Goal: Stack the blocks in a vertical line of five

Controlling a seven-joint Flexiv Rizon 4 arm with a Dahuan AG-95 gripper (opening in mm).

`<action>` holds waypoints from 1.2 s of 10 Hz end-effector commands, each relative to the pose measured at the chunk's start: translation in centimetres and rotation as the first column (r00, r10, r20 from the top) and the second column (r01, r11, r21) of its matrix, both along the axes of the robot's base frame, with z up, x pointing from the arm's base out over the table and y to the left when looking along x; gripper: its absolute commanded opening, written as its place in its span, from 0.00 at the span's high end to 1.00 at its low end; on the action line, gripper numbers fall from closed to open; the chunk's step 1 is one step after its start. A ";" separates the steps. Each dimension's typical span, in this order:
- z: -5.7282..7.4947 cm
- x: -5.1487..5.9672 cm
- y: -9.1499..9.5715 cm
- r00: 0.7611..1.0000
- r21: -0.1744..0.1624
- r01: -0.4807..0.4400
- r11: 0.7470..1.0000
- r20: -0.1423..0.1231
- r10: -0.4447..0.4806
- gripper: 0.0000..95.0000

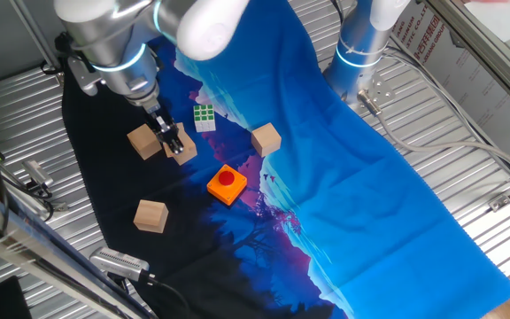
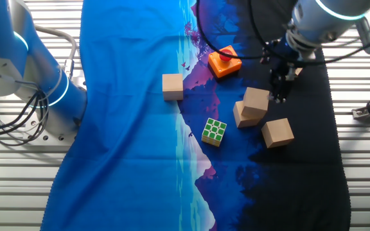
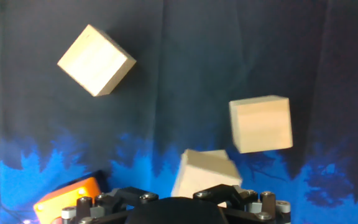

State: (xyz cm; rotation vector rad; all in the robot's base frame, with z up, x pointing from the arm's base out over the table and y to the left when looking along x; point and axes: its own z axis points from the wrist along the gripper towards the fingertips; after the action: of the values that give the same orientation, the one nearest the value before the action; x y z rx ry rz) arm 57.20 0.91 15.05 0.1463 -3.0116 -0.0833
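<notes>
Tan wooden blocks lie on the dark cloth. One block (image 2: 256, 101) sits tilted on top of another (image 2: 240, 116); in the hand view the upper one (image 3: 207, 174) shows just ahead of the hand. A loose block (image 2: 277, 133) lies beside them, another (image 1: 150, 215) nearer the cloth's front corner, and one (image 1: 266, 139) on the blue part. My gripper (image 2: 279, 97) hangs high beside the upper block, on the side away from the loose block (image 1: 145, 142). Its fingers are wide open with nothing held. The fingertips are out of the hand view.
An orange square with a red button (image 1: 227, 183) and a green-and-white puzzle cube (image 1: 204, 117) lie near the blocks. A second robot base (image 1: 361, 49) stands at the cloth's far edge. Ribbed metal table (image 1: 467, 133) surrounds the cloth, with cables and clamps at its sides.
</notes>
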 end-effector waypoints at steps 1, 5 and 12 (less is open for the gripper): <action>0.4 0.2 -1.3 1.000 0.005 -0.013 1.000 0.003 0.013 0.00; -0.3 1.1 -2.6 1.000 0.001 -0.024 1.000 0.009 0.024 0.00; -0.5 2.8 -5.2 0.999 0.004 -0.005 1.000 0.032 0.005 0.00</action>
State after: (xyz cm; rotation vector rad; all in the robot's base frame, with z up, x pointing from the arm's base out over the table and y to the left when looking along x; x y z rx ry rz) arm 60.17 -4.43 14.37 0.1531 -3.0420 -0.0850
